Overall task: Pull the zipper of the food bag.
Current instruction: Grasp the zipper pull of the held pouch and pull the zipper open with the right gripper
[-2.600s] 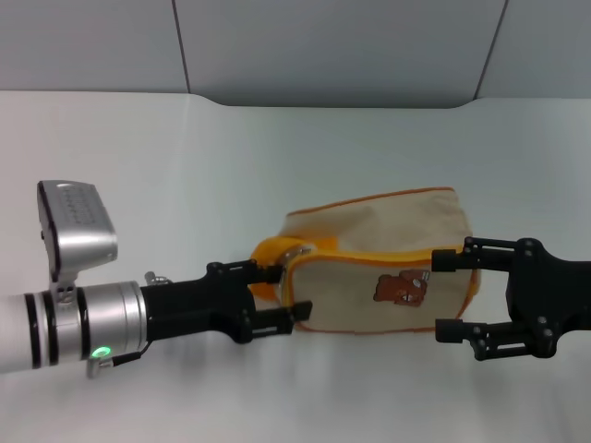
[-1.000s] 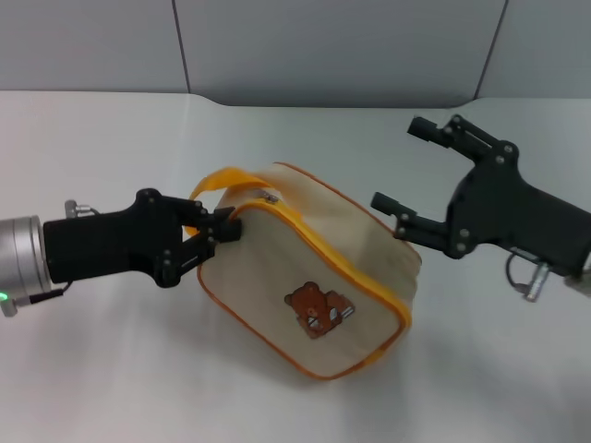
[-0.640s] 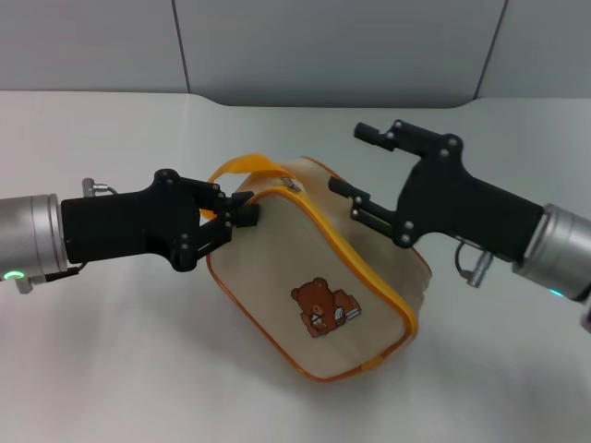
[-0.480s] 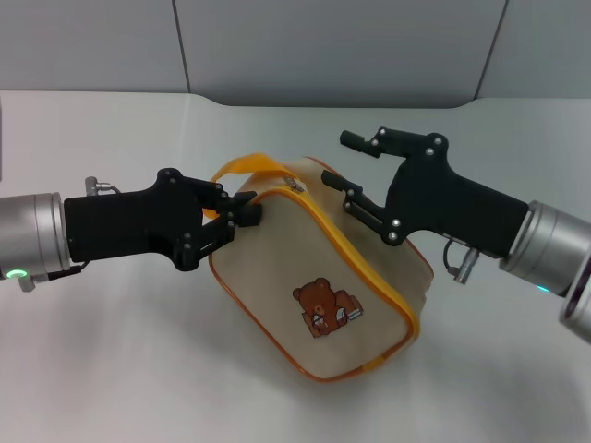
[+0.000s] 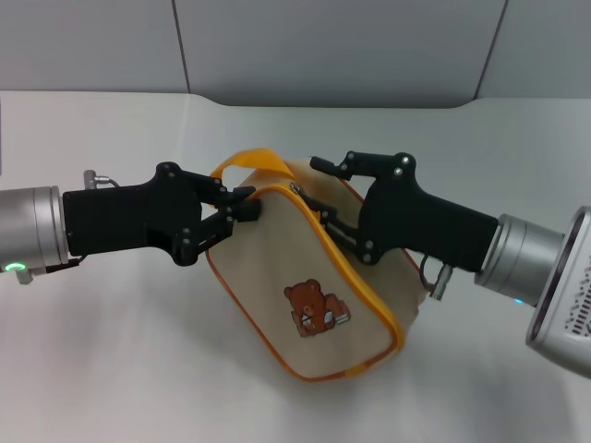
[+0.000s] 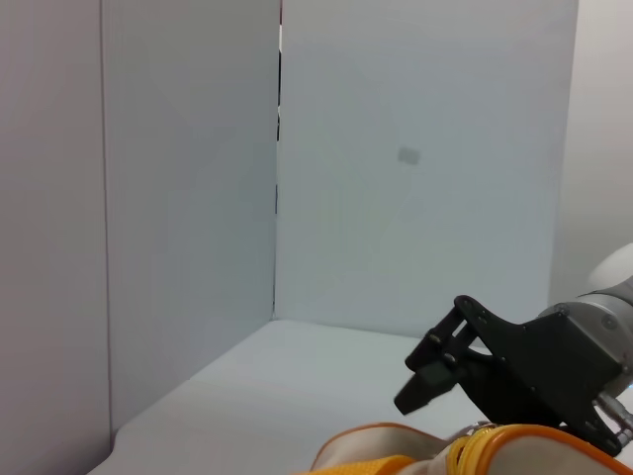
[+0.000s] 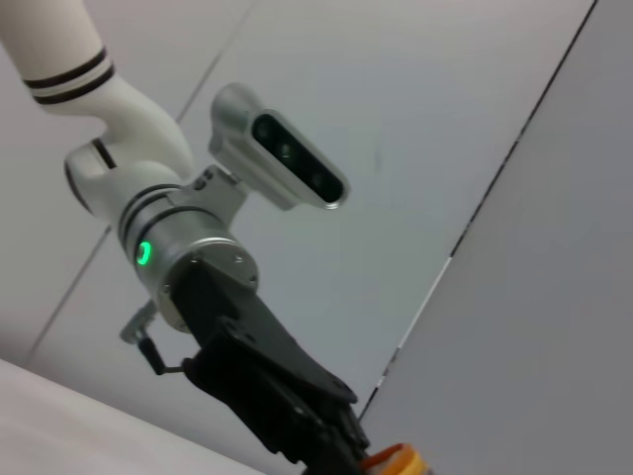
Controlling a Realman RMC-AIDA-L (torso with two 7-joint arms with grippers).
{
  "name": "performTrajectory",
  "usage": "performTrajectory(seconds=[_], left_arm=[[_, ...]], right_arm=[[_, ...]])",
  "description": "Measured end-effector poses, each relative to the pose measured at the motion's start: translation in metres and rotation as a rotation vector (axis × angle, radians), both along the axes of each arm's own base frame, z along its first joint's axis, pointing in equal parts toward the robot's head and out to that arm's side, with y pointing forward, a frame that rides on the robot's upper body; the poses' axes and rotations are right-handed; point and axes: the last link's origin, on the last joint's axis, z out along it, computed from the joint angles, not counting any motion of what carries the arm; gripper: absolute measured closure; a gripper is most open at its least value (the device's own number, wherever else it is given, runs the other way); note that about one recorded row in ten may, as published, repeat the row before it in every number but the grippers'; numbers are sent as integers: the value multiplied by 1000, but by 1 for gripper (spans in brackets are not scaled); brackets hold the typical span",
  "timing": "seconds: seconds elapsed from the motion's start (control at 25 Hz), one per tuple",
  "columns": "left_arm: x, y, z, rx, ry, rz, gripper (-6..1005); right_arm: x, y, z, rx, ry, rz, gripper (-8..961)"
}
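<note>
Head view shows a beige canvas food bag tilted on a white table, held by the left black gripper. No readable writing or brand appears; the only marking is a small brown bear print on the bag's near face, well below both sets of fingers. The left gripper reaches in level from the left, its fingers clamped together on the bag's upper corner, right under the yellow-orange loop handle, which arches just above the fingertips. The right gripper stretches in from the right, slanting up across the bag's top, its two fingers spread apart: the upper one hangs above the bag, the lower one lies by the zipper. The small silver slider sits at the lower fingertip. A green light glows on the left arm's silver wrist.
</note>
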Motion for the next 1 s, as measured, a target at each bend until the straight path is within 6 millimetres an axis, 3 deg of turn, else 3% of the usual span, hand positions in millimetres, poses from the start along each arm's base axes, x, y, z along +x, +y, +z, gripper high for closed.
performTrajectory(seconds=[0.72, 1.0], left_arm=[[-1, 0, -1, -2, 6, 6, 918], [-2, 0, 0, 6, 4, 14, 919]], right_arm=[[1, -8, -11, -39, -37, 13, 611], [3, -10, -6, -40, -3, 3, 611]])
